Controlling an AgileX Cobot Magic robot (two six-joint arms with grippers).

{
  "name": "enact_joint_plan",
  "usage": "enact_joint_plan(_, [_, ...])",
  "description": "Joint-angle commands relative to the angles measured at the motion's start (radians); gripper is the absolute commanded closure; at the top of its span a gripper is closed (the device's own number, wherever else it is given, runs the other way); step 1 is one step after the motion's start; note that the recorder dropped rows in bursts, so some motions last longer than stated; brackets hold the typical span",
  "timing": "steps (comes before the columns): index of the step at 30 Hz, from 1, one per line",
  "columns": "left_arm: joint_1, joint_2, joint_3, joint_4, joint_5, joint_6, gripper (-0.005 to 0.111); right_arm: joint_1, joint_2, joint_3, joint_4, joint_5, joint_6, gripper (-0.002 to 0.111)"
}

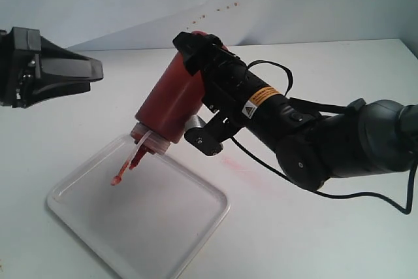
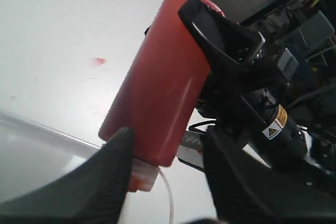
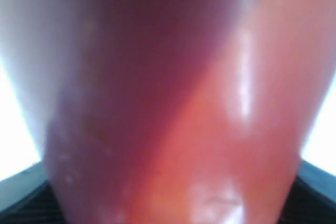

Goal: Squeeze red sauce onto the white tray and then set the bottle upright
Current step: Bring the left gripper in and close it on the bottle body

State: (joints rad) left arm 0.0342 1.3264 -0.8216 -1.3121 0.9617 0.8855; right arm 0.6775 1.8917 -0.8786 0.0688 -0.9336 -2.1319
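My right gripper [image 1: 200, 93] is shut on the bottle [image 1: 171, 99], which it holds tilted with the nozzle [image 1: 135, 159] pointing down over the far corner of the white tray [image 1: 208, 217]. The cap [image 1: 117, 178] dangles on its strap beside the nozzle. Red sauce shows dark red through the bottle's wall; I see none on the tray. In the right wrist view the bottle [image 3: 173, 103] fills the picture. My left gripper [image 1: 91, 70] hovers at the far left, apart from the bottle. In its own view the left gripper [image 2: 169, 136] is open, its fingers [image 2: 105, 182] on either side of the bottle's neck [image 2: 144, 174] but nearer the camera.
A faint pinkish smear [image 1: 235, 164] marks the white table to the right of the tray, and a small red spot [image 2: 100, 61] shows on the table in the left wrist view. The right arm's black cable [image 1: 366, 195] trails over the table on the right.
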Motion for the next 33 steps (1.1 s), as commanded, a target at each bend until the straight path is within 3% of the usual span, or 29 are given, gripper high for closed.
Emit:
enact_joint_plan(1, [-0.004, 0.093, -0.058, -0.010, 0.071, 0.013, 0.037, -0.002, -0.011, -0.007, 0.001, -0.042, -0.011, 0.108])
enact_joint_plan(4, [-0.004, 0.153, -0.078, -0.017, 0.090, 0.037, 0.022, -0.002, -0.011, -0.007, 0.001, -0.042, -0.011, 0.108])
enact_joint_plan(6, [-0.004, 0.185, -0.081, -0.035, 0.090, 0.045, 0.019, -0.002, -0.011, -0.007, 0.001, -0.042, -0.011, 0.108])
enact_joint_plan(11, [-0.016, 0.265, -0.081, -0.090, 0.092, 0.143, 0.020, -0.002, -0.011, -0.007, 0.001, -0.040, -0.011, 0.108])
enact_joint_plan(17, [-0.093, 0.353, -0.087, -0.219, 0.092, 0.261, 0.020, -0.002, -0.011, -0.007, -0.025, 0.015, -0.011, 0.108])
enact_joint_plan(26, [-0.119, 0.423, -0.155, -0.168, 0.094, 0.278, 0.020, -0.002, -0.011, -0.007, -0.024, -0.044, -0.011, 0.108])
enact_joint_plan(33, [-0.141, 0.473, -0.176, -0.174, 0.114, 0.430, 0.020, -0.002, -0.011, -0.007, -0.024, -0.042, -0.011, 0.108])
